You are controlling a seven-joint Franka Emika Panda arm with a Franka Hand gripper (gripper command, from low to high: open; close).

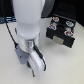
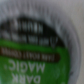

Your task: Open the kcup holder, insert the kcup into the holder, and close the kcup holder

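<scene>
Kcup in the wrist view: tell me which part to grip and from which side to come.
Grip the kcup across its round side wall just under the rim, coming straight down from above. Its green printed lid faces the wrist camera squarely, so it seems to stand upright; being round, any opposite sides serve. Whether the gripper is open cannot be told.

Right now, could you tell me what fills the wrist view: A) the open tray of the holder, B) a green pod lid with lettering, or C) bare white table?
B: the kcup fills the wrist view, its green lid showing blurred lettering.
</scene>
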